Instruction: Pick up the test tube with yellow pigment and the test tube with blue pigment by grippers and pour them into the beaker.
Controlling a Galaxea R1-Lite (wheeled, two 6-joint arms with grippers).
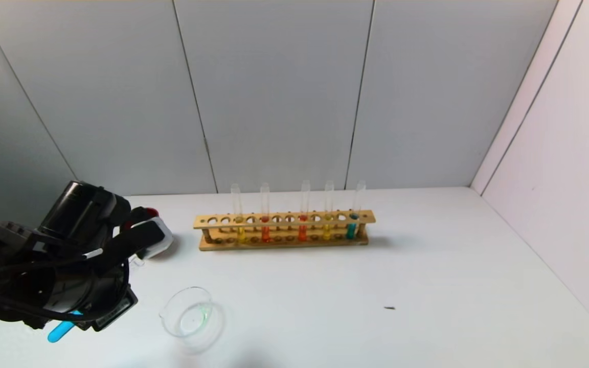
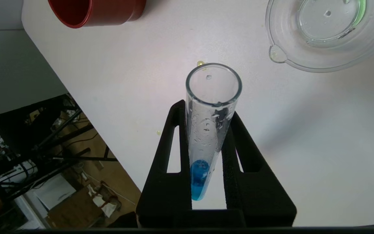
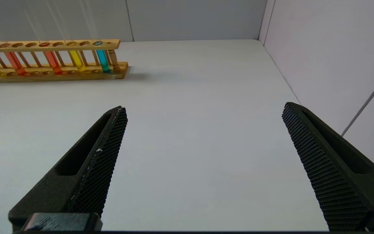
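Nearest my head camera is my left pincer (image 2: 206,130), low at the table's near left corner, clamped tight on the test tube with blue pigment (image 2: 208,130); the tube's blue end (image 1: 59,331) pokes out below the wrist. Behind the arm I see a dark red cup (image 2: 96,11) near the table's left edge. Just right of the pincer sits the beaker (image 1: 188,312), holding a faint greenish film. The table (image 1: 427,286) is plain white with one small dark speck (image 1: 389,308) to the right. Farther back stands a wooden rack (image 1: 284,230) carrying a test tube with yellow pigment (image 1: 239,214), orange-red tubes, another yellow and a second blue tube (image 1: 353,217). Grey panel walls (image 1: 274,92) close the back, a pale wall the right. My right pincer (image 3: 203,130) hangs spread wide and empty over the bare right side of the table.
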